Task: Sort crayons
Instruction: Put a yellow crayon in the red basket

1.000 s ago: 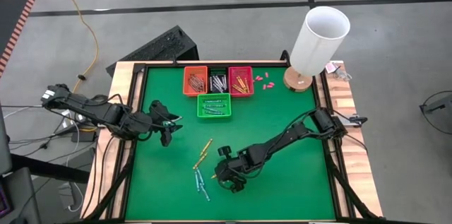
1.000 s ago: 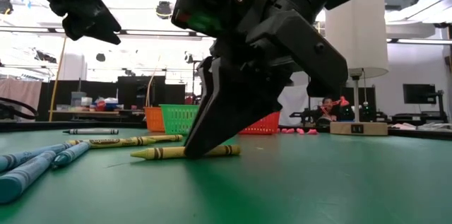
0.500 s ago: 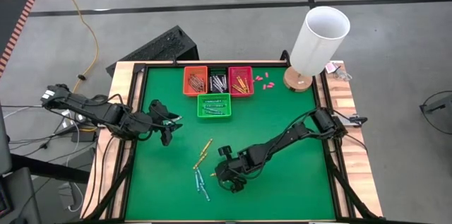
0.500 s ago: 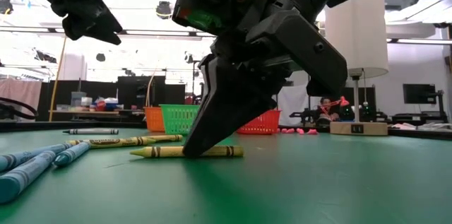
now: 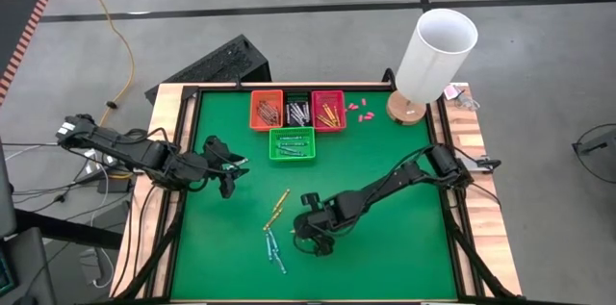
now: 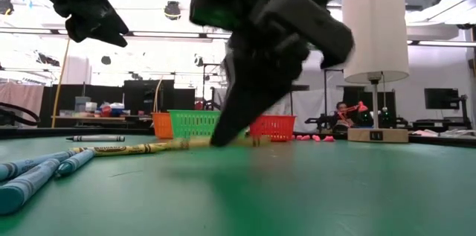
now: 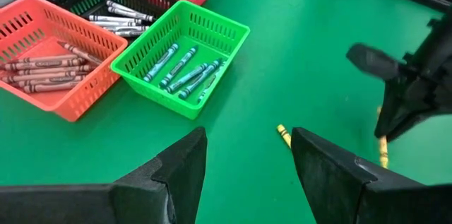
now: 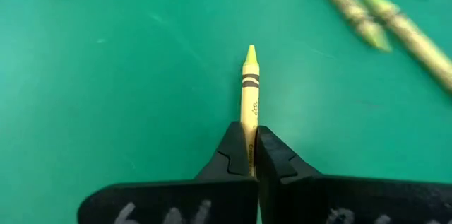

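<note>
My right gripper [image 5: 310,240] is low over the middle of the green mat, shut on a yellow crayon [image 8: 249,97]. To its left lie two yellow crayons [image 5: 277,209] and several blue crayons [image 5: 274,250] flat on the mat; the low view shows the blue crayons [image 6: 30,176] too. My left gripper [image 5: 229,182] hangs open above the mat's left side, with nothing between its fingers [image 7: 180,174]. Sorted crayons fill the green basket [image 7: 185,58] and the orange basket [image 7: 42,54]. My right gripper pinches the yellow crayon's middle between its two fingertips. The fingers slant down from the table's right side. The pointed end [image 8: 251,54] sticks out forward past the fingertips. In the low view the crayon [image 6: 249,141] sits roughly level, just clear of the mat.
Orange [image 5: 267,110], black [image 5: 297,110] and red [image 5: 328,110] baskets stand in a row at the far edge, with the green basket [image 5: 291,143] in front of them. A white lamp [image 5: 433,55] stands at the far right corner, pink bits [image 5: 358,111] beside it.
My right gripper has risen and drawn a little toward the table's right. It has taken the yellow crayon up from where it lay flat on the mat, and the crayon now hangs just clear of it.
</note>
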